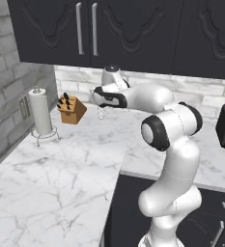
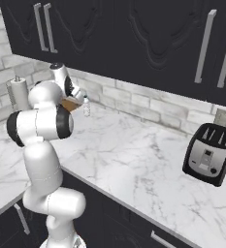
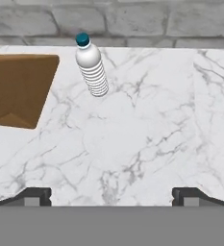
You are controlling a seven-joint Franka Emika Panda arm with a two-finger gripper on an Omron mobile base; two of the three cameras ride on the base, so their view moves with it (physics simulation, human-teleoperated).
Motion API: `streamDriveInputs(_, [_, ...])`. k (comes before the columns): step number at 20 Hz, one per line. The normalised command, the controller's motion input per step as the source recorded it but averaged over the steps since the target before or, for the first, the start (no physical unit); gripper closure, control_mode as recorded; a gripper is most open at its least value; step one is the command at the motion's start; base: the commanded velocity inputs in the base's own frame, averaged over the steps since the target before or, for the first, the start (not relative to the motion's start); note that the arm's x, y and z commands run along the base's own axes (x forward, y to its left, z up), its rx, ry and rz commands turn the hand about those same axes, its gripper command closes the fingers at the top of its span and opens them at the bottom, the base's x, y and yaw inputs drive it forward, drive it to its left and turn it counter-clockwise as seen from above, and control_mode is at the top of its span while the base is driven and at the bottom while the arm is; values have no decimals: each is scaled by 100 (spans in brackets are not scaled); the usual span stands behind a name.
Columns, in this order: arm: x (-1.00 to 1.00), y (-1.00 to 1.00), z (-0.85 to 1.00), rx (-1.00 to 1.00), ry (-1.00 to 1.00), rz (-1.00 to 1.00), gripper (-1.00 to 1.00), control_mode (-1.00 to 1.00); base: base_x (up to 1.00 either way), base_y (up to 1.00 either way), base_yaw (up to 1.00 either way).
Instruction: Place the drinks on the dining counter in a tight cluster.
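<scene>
One drink in reach: clear ribbed plastic water bottle with teal cap (image 1: 101,113), upright at centre of the left base view on the L-shaped white marble worktop (image 1: 61,178), just right of the wooden knife block (image 1: 71,109); paper-towel roll on wire stand (image 1: 40,113) farther left. Arm stretched toward it from lower right.

Right base view: same bottle (image 2: 87,106) upper left, beside the arm's wrist; black toaster (image 2: 211,153) at right, well apart.

Hand view: bottle (image 3: 92,66) upper left, knife block (image 3: 21,86) at left edge, gripper (image 3: 111,196) at bottom with jaws released, spread wide, holding nothing. Best done by shifting toward upper left to centre the bottle, keeping clear of the block, then clasping the ribbed body below the cap.
</scene>
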Motion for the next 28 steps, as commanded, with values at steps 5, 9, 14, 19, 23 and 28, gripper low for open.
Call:
streamDriveInputs(5, [52, 4, -11, 0, 0, -2, -100, -100, 0, 0, 0])
streamDriveInputs(9, [53, 0, -17, 0, 0, -4, -100, -100, 0, 0, 0])
streamDriveInputs(14, [52, 0, -21, 0, 0, -2, -100, -100, 0, 0, 0])
streamDriveInputs(19, [37, -1, -30, 0, 0, 0, -100, -100, 0, 0, 0])
streamDriveInputs(23, [15, -3, 0, 0, 0, 0, -100, -100, 0, 0, 0])
streamDriveInputs(28, [23, -1, 0, 0, 0, 0, -100, -100, 0, 0, 0])
